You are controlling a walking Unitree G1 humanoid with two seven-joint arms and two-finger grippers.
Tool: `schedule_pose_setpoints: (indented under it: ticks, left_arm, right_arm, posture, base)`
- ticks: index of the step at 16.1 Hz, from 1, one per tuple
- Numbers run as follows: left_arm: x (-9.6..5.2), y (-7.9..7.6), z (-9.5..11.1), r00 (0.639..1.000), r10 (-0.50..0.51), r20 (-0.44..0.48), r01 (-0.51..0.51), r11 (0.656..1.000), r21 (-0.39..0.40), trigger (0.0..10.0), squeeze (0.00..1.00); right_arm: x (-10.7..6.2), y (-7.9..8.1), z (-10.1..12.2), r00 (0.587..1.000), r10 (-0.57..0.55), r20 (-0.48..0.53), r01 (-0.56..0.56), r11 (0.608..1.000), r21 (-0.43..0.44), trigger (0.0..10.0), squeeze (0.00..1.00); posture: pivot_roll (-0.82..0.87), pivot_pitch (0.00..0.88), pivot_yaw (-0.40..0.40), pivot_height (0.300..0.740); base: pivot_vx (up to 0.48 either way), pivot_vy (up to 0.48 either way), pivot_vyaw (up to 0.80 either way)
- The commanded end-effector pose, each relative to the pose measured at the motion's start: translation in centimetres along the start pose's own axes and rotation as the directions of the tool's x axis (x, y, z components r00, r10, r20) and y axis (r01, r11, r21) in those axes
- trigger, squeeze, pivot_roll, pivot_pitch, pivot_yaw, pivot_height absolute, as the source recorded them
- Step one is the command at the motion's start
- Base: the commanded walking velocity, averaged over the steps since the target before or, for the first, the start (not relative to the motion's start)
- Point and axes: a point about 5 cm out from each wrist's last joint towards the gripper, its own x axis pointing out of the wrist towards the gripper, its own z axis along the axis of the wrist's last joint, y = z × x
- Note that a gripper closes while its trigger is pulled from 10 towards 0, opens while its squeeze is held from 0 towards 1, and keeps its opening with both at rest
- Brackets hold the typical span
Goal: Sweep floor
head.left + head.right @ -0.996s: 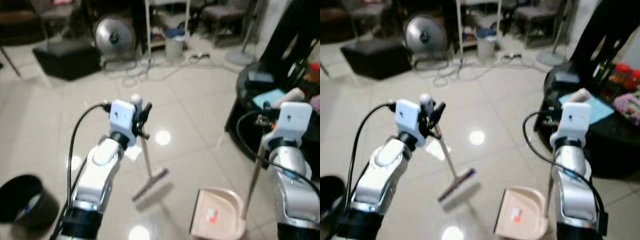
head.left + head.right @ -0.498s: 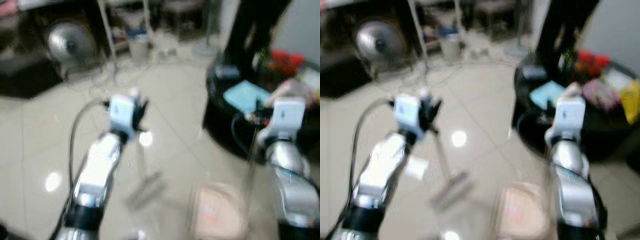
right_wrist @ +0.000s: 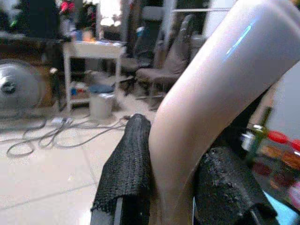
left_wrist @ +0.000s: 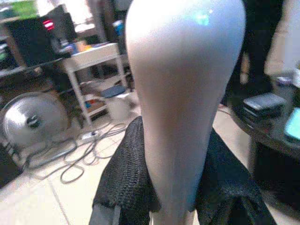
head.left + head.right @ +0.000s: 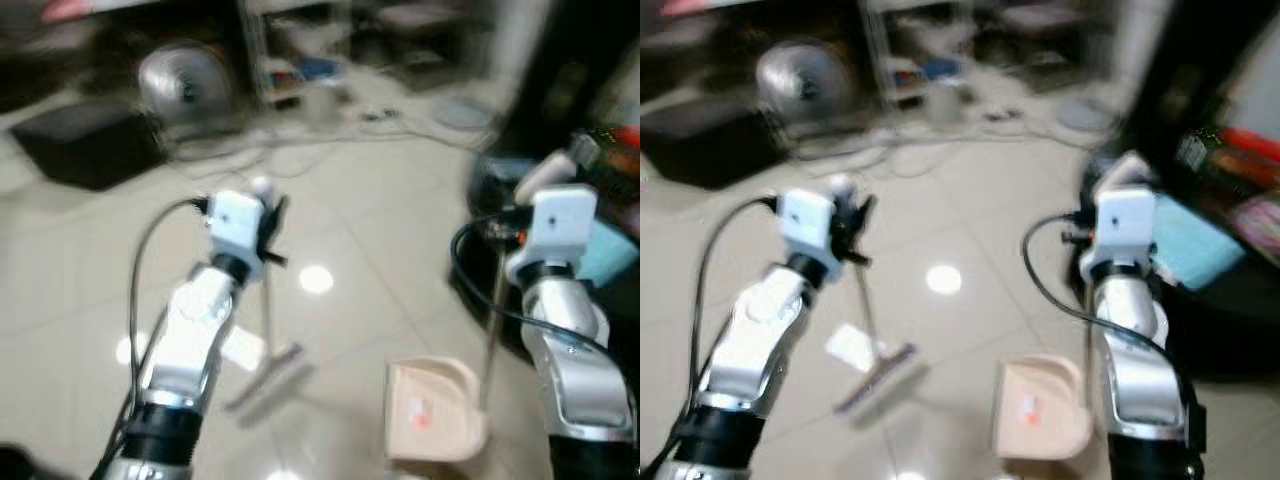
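Broom (image 5: 265,330) is clamped in the left gripper (image 5: 262,215), dustpan (image 5: 430,415) in the right gripper (image 5: 548,200); the white scrap (image 5: 850,347) should be swept in low, gently.

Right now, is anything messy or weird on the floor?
Yes: a white scrap of paper lies loose on the tiles beside the broom, and cables sprawl tangled across the floor by the fan.
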Motion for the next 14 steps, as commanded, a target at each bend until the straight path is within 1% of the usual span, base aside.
schedule_pose_setpoints:
  ticks: [1,5,6,7,8,11,14]
  left_arm:
    - [-0.26,1.50,0.81,0.998,0.059,0.036,-0.060,0.998,0.031,10.0,0.00]
    - [-0.30,1.94,0.82,0.996,0.078,0.036,-0.079,0.996,0.033,10.0,0.00]
    - [-0.24,1.95,0.81,0.996,0.078,0.035,-0.079,0.996,0.036,10.0,0.00]
    - [-0.16,1.92,0.79,0.997,0.076,0.033,-0.077,0.996,0.037,10.0,0.00]
    - [-0.13,1.91,0.78,0.997,0.075,0.033,-0.076,0.996,0.037,10.0,0.00]
    - [-0.14,1.96,0.65,0.997,0.079,0.027,-0.080,0.996,0.037,10.0,0.00]
    - [-0.24,2.10,0.58,0.996,0.088,0.022,-0.089,0.995,0.036,10.0,0.00]
  right_arm:
    - [0.23,1.15,1.63,0.996,0.046,0.080,-0.048,0.999,0.015,10.0,0.00]
    - [0.35,1.39,1.58,0.995,0.056,0.086,-0.057,0.998,0.015,10.0,0.00]
    - [0.42,1.13,1.57,0.995,0.027,0.097,-0.027,1.000,-0.001,10.0,0.00]
    - [0.42,0.80,1.37,0.995,-0.008,0.099,0.007,1.000,0.008,10.0,0.00]
    - [0.41,0.71,1.27,0.995,-0.016,0.097,0.015,1.000,0.013,10.0,0.00]
    - [0.26,0.99,1.01,0.996,0.020,0.092,-0.022,0.999,0.027,10.0,0.00]
    - [0.24,1.66,0.81,0.994,0.062,0.088,-0.063,0.998,0.011,10.0,0.00]
  posture:
    - [-0.08,0.028,0.020,0.740]
    - [-0.08,0.027,0.024,0.740]
    - [-0.08,0.027,0.029,0.740]
    - [-0.08,0.026,0.030,0.740]
    - [-0.08,0.026,0.030,0.740]
    - [-0.07,0.027,0.033,0.740]
    - [-0.07,0.028,0.033,0.740]
  base:
    - [0.472,0.000,0.80]
    - [0.472,0.000,0.80]
    - [0.469,0.000,0.68]
    - [0.472,0.000,0.00]
    - [0.472,0.000,0.00]
    - [0.472,0.000,0.00]
    - [0.472,0.000,0.00]
